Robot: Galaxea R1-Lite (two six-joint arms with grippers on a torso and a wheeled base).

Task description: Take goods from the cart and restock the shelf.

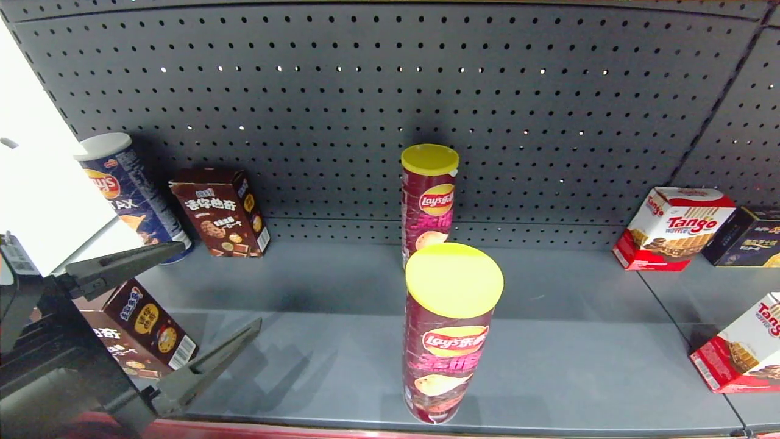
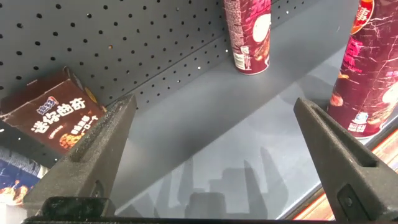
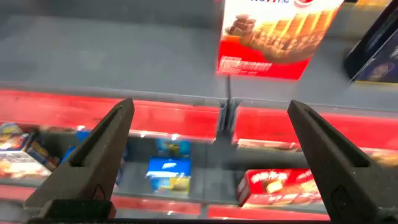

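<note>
Front maroon cardboard chip can with yellow plastic lid (image 1: 448, 341) stood upright near the front edge of the grey metal shelf (image 1: 579, 341). A second, matching chip can (image 1: 428, 201) stood right behind it, close to the grey perforated back panel (image 1: 365, 91), with the two apart. Both looked placed.

Handling, my read:
- Light paperboard tube, stiff enough but crushable if squeezed hard.
- Glossy wrap, likely slippery.
- Tall and narrow, so it tips easily when nudged.
- Grip across the mid-body, not the lid, which could pop off.

Left gripper (image 1: 220, 283) hung over the shelf's left front. Its fingers were spread wide and held nothing, well apart from the front can. The left wrist view agreed: left gripper (image 2: 212, 101) was open over bare shelf, with the front can (image 2: 367, 81) off to one side.

Right gripper (image 3: 210, 104) was also spread and empty, sitting at the shelf's red front rail (image 3: 155, 115) below a red-and-white wafer box (image 3: 273, 37).

Around it:
- Blue chip can with white lid (image 1: 131, 195) and brown cookie box (image 1: 222, 213) stood at the back left.
- One more brown cookie box stood just beside the left fingers.
- On the right were a wafer box (image 1: 670, 228), a dark box (image 1: 746, 238) and another wafer box (image 1: 740, 347).

Judged both arms free for the next pick.
</note>
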